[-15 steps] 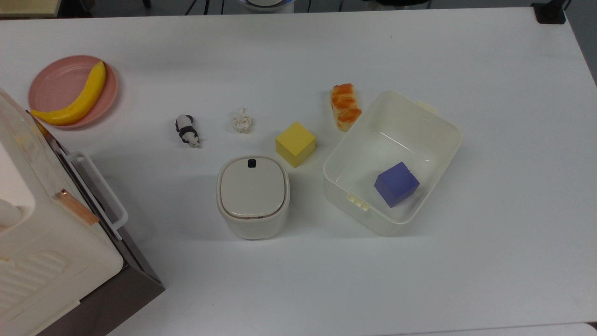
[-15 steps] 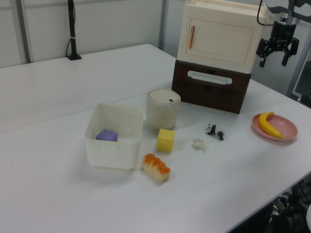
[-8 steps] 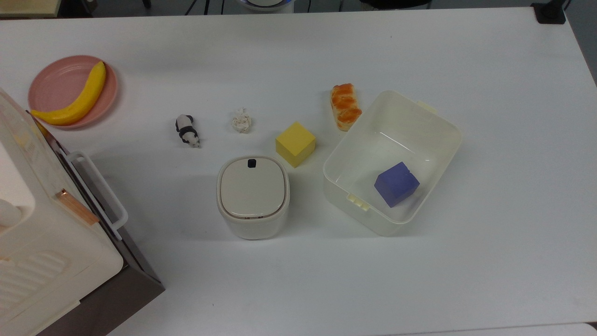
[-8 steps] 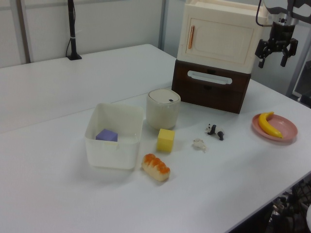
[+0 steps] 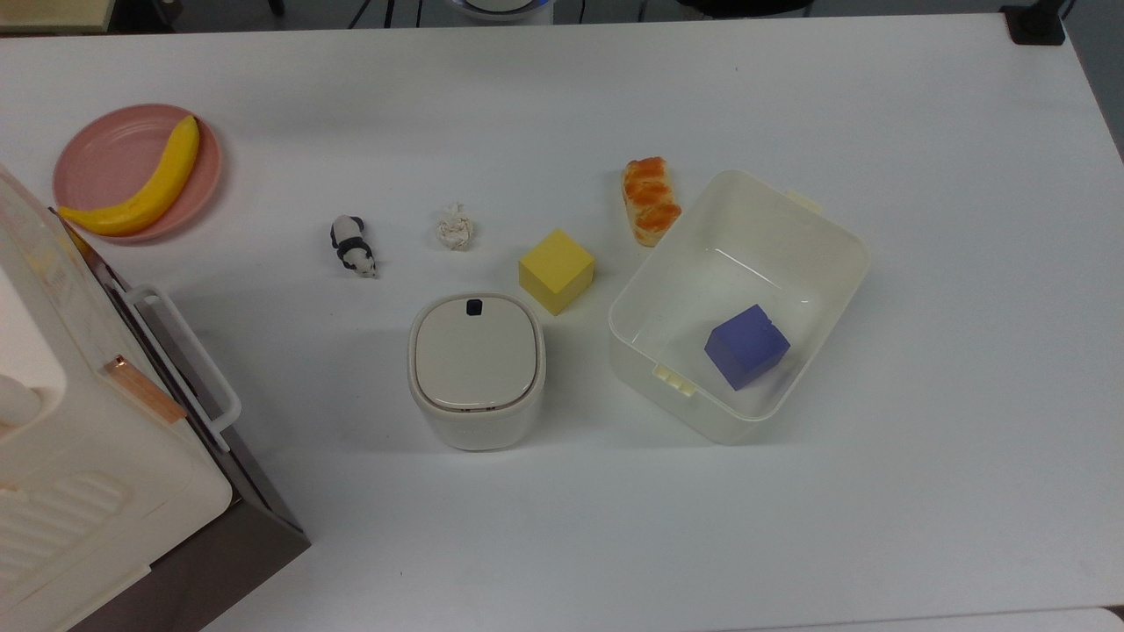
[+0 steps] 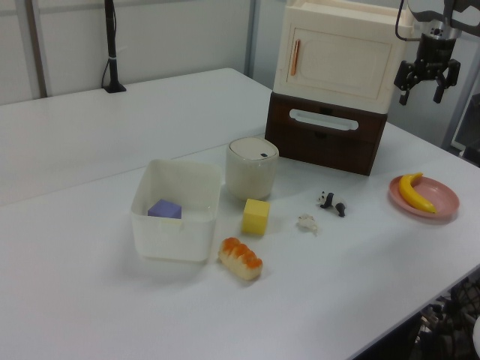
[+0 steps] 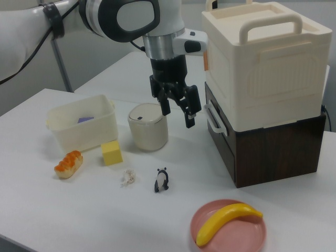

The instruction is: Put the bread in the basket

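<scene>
Currently basket [image 5: 821, 224]: purple cube [image 5: 746, 346] | bread [image 5: 651, 200] outside | gripper [image 7: 177, 111] wide, empty

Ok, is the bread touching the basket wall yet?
Cannot tell. In the top view the bread lies right at the basket rim, with no plain gap or contact.

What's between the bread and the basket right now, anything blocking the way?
Nothing visible. The bread lies on the table right beside the basket, next to its wall; only that wall separates them. The yellow cube sits off to the top view's left.
</scene>
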`<action>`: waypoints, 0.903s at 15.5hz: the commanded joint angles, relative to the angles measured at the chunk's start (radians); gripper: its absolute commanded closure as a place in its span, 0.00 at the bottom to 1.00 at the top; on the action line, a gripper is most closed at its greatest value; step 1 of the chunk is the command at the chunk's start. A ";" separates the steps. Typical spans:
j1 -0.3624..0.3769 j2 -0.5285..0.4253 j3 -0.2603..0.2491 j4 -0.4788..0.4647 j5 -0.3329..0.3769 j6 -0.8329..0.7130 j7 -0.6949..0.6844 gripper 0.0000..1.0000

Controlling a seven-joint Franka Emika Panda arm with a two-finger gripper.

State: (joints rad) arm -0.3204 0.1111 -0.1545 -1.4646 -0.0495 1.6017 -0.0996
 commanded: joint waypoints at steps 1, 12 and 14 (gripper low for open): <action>0.012 -0.024 -0.013 -0.014 0.010 -0.022 -0.014 0.00; 0.064 -0.008 -0.002 -0.040 0.005 -0.025 -0.020 0.00; 0.069 0.010 0.000 -0.034 0.007 -0.022 -0.034 0.00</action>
State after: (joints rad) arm -0.2750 0.1170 -0.1508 -1.4848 -0.0488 1.5991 -0.1047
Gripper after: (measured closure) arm 0.000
